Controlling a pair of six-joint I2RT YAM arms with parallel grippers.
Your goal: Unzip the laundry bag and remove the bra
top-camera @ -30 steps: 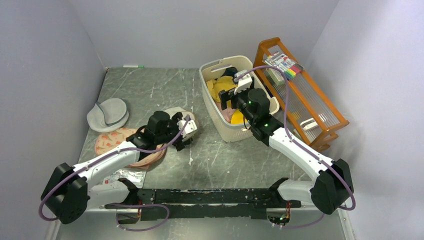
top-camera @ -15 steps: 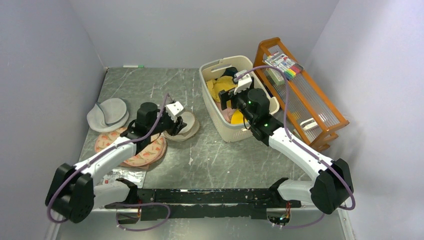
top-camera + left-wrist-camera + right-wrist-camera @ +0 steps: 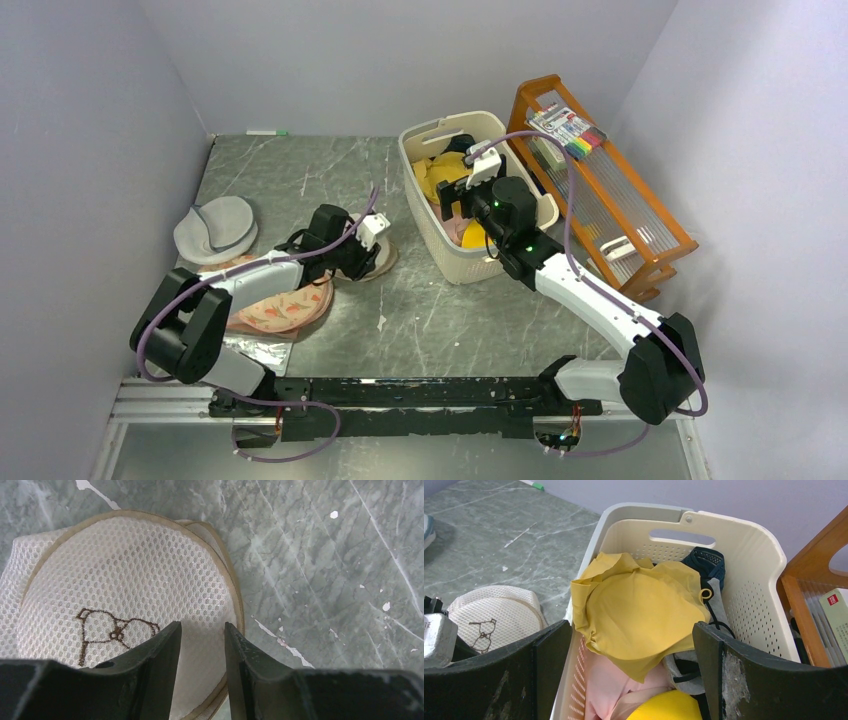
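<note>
Beneath the left jaws, the laundry bag [image 3: 125, 580]

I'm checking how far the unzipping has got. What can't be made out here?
- Zip of the laundry bag: in the left wrist view the left pincer hides the near rim; in the top view the left arm covers it.
- Bag's contents: mesh too dense in every view.
- Bottom of the basket: in the right wrist view the clothes cover it.

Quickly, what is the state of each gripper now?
Left gripper: slightly open over the laundry bag, holding nothing.
Right gripper: wide open above the basket, empty.
</note>
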